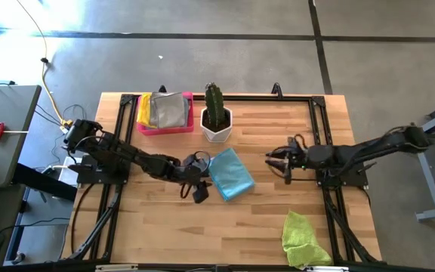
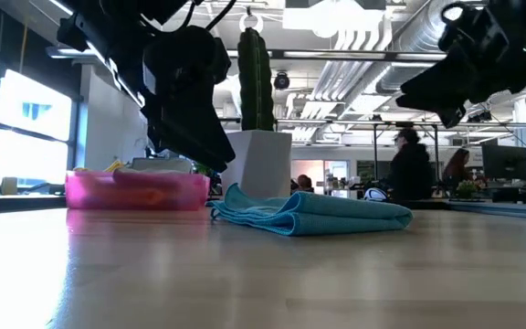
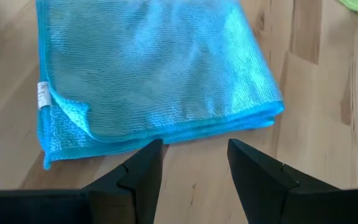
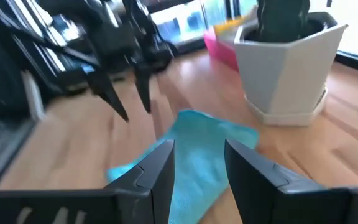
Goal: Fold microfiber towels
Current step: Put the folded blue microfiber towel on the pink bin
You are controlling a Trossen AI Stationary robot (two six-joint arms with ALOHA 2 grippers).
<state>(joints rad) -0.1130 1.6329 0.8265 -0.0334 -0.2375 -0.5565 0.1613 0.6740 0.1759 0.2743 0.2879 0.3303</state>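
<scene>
Blue towel (image 1: 230, 174) lies folded between 2 open, empty end effectors: left (image 1: 195, 189), right (image 1: 276, 161).

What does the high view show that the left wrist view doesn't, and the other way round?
Only the high view shows the whole crumpled lime green microfiber towel, the pink rectangular tray with folded cloths, the cactus in its white pot and the right pincer. Only the left wrist view shows the white label on the cloth's edge. Both show the folded light blue microfiber towel on the wooden table, with the open left pincer beside it.
</scene>
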